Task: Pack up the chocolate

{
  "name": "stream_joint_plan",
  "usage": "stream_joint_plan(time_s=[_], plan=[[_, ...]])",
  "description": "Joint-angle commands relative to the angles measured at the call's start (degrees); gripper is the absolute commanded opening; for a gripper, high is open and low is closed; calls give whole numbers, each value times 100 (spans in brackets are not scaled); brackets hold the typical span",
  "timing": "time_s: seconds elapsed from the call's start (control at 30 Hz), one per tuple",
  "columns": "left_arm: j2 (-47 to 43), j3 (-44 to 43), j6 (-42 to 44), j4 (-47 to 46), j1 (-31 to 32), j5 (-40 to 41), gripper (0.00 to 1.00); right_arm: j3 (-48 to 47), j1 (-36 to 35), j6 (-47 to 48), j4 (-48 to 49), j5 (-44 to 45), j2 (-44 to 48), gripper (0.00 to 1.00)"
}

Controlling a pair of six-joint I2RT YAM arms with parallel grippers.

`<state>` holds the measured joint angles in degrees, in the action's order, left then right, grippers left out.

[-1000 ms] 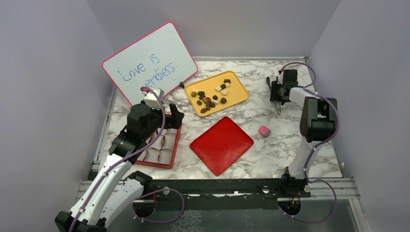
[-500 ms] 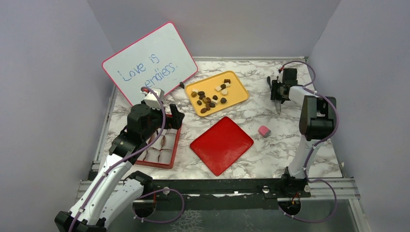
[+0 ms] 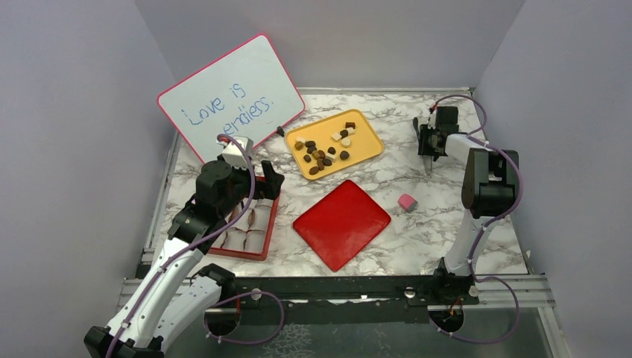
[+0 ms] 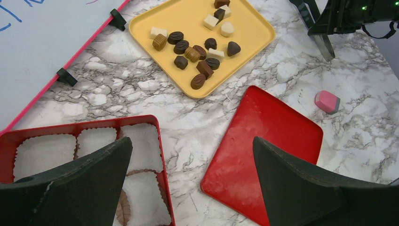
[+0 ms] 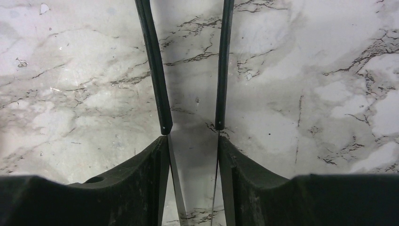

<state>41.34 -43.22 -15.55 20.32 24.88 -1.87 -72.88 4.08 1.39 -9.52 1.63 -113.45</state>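
Observation:
The chocolate [image 3: 324,153] is several brown, tan and cream pieces lying on a yellow tray [image 3: 367,136]; it also shows in the left wrist view [image 4: 197,52]. A red box [image 3: 266,230] with white paper cups sits at the left, under my left gripper [image 3: 261,183]. That gripper is open and empty in its own view [image 4: 191,143], above the box's rim [image 4: 70,128]. My right gripper [image 3: 430,142] is at the far right, shut on metal tongs [image 5: 157,70] with black tips, above bare marble [image 5: 193,141].
A red lid [image 3: 341,222] lies flat in the middle, also in the left wrist view [image 4: 268,136]. A small pink cube [image 3: 406,201] sits to its right. A whiteboard [image 3: 231,97] leans at the back left. Grey walls enclose the table.
The outer arm of the tongs in my right gripper has drawn in toward the other. The left arm and the chocolate have not moved.

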Motion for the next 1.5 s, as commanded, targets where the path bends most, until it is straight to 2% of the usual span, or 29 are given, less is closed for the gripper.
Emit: stream_joint_plan(time_s=[0.0, 0.13, 0.43, 0.6, 0.73, 1.03, 1.2, 1.3, 1.47], plan=[[-94, 59, 61, -37, 16, 108, 99, 92, -12, 168, -330, 75, -17, 46], [-112, 68, 59, -36, 16, 108, 99, 143, -17, 199, -323, 115, -19, 49], [-127, 86, 77, -39, 16, 118, 99, 173, -59, 194, -299, 129, 183, 38], [-93, 70, 70, -47, 16, 117, 99, 93, -285, -42, -704, 381, 604, 37], [-41, 77, 70, -45, 16, 116, 99, 192, -537, -289, -939, 187, 1077, 37], [-10, 86, 28, -38, 16, 307, 99, -98, -1130, -799, -2154, 350, 1784, 37], [260, -88, -282, -45, 19, 198, 99, 7, -1683, -941, -2296, -224, 2534, 37], [507, -394, -554, -52, 16, 9, 99, 222, -2032, -1002, -2130, -887, 3066, 37], [930, -1044, -1013, -242, 17, -133, 99, 638, -2522, -1090, -1771, -1492, 3825, 36]])
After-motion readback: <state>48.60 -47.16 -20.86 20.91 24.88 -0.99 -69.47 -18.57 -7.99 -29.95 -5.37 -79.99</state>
